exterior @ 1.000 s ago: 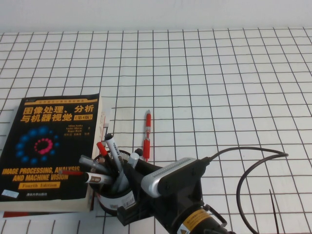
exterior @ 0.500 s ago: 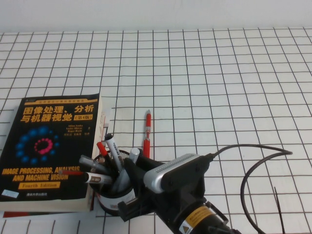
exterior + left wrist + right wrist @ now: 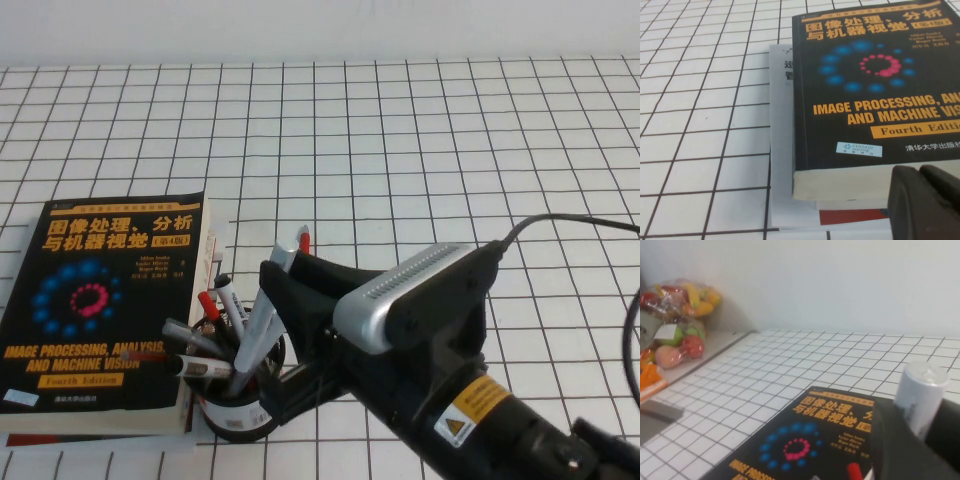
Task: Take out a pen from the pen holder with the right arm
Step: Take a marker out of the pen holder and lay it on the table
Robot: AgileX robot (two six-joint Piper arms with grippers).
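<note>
A black mesh pen holder (image 3: 236,416) stands near the table's front edge beside a book, with several markers sticking out of it. My right gripper (image 3: 276,296) is above the holder, shut on a grey-white marker (image 3: 256,330). The marker is tilted, its cap end up past the fingers and its lower end still among the other pens at the holder's mouth. In the right wrist view the marker (image 3: 921,392) rises between the black fingers (image 3: 892,440). My left gripper (image 3: 920,172) hangs low by the book's near corner, its fingers pressed together and holding nothing.
A dark book (image 3: 100,300) lies left of the holder on top of other books (image 3: 785,150). A red pen (image 3: 303,240) lies on the gridded table behind the gripper. A bag of toy fruit (image 3: 677,315) sits off the table's left side.
My right arm has risen and drawn the grey-white marker up, so most of its length now stands above the holder. The other pens and the book have not moved.
</note>
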